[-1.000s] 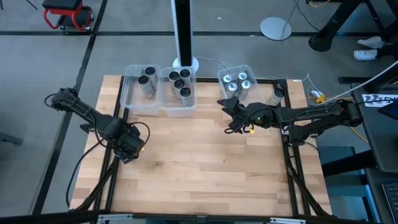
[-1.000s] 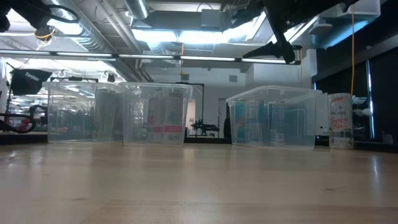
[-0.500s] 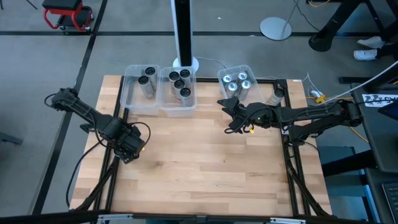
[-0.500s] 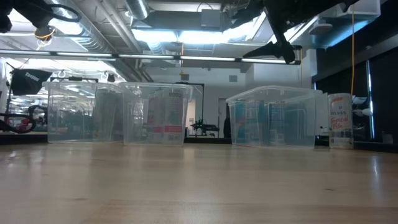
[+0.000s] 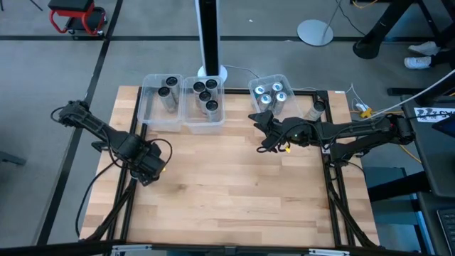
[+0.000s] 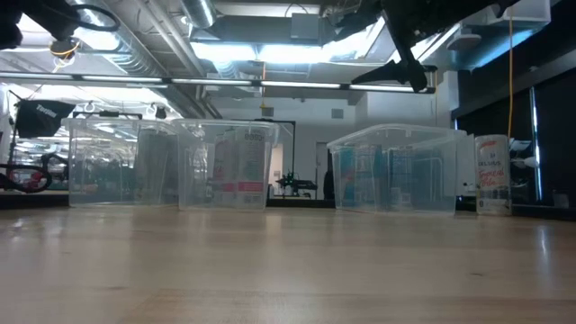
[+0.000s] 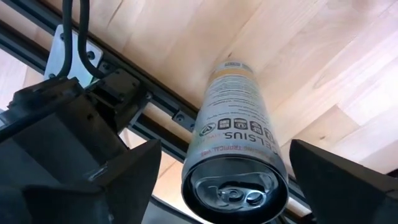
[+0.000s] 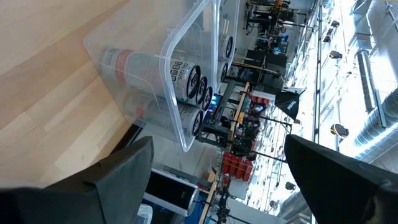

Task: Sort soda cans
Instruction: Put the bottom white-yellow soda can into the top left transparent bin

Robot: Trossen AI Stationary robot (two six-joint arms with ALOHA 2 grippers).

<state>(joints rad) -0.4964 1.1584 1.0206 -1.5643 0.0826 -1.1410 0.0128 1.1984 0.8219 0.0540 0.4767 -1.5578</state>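
Note:
A soda can (image 7: 235, 134) with a pale label stands upright on the wood at the table's left edge. My left gripper (image 5: 146, 169) points straight down over it. It is open, with one finger (image 7: 124, 180) on either side of the can's top (image 7: 233, 194) and a gap showing on both sides. My right gripper (image 5: 264, 132) hangs open in the air just near of the right clear bin (image 5: 283, 80), which holds several silver soda cans (image 5: 270, 94). Pale soda cans (image 5: 206, 96) with dark tops stand in the two left bins.
Three clear bins line the far edge: left bin (image 5: 149, 107), middle bin (image 5: 190, 122), right bin (image 6: 396, 171). One more can (image 5: 316, 109) stands outside them at the far right, also seen as the white can (image 6: 492, 174). A black frame rail (image 7: 161, 106) runs beside the left can. Bare wood (image 5: 227, 185) fills the middle and near side.

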